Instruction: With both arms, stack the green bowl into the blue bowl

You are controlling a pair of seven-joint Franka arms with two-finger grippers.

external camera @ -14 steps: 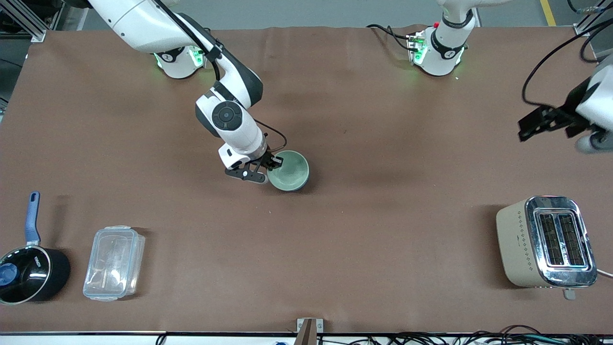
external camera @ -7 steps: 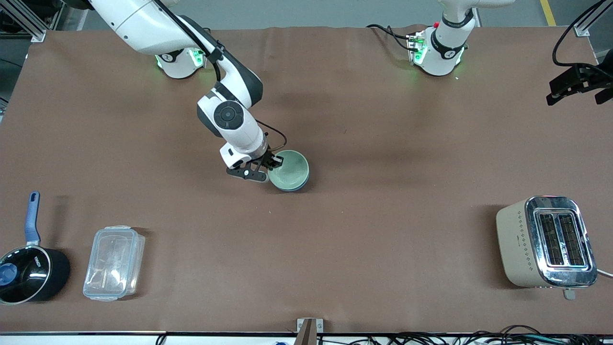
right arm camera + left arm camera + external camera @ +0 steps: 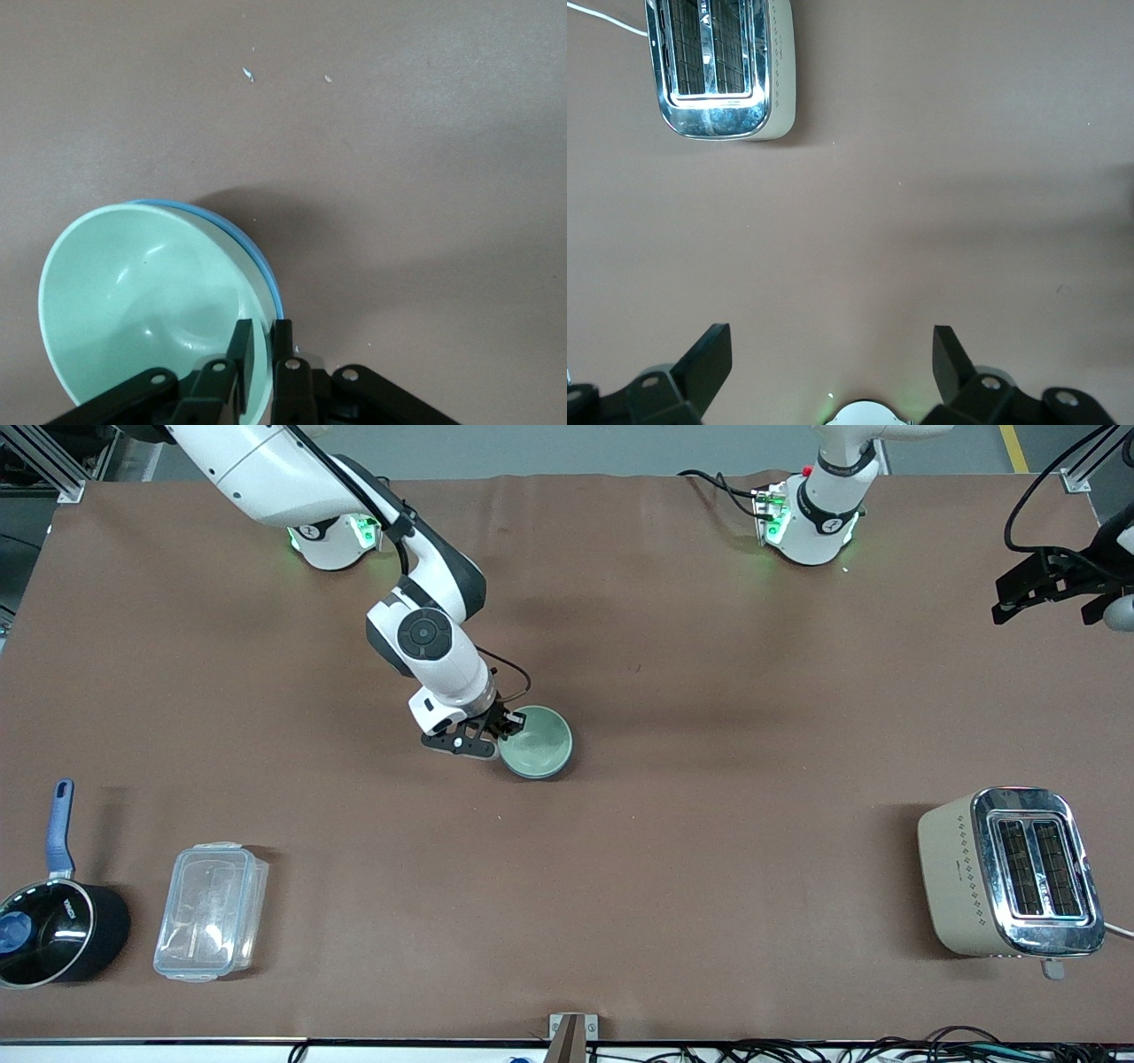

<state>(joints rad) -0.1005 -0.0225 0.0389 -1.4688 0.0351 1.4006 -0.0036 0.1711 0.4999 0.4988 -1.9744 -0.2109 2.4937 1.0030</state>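
My right gripper [image 3: 503, 729] opening around the green bowl's [image 3: 537, 740] rim, green bowl nested in the blue bowl [image 3: 262, 257] mid-table, my left gripper [image 3: 833, 359] spread wide, empty, high over the table's [image 3: 709, 850] left-arm end, toaster [image 3: 1010, 872] nearby.

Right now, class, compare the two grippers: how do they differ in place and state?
The right gripper is low at the middle of the table, opening around the rim of the green bowl, which sits inside the blue bowl. The left gripper is open, holds nothing, and waits up in the air over the left arm's end of the table, with the toaster near that end. Both are black, two-fingered.
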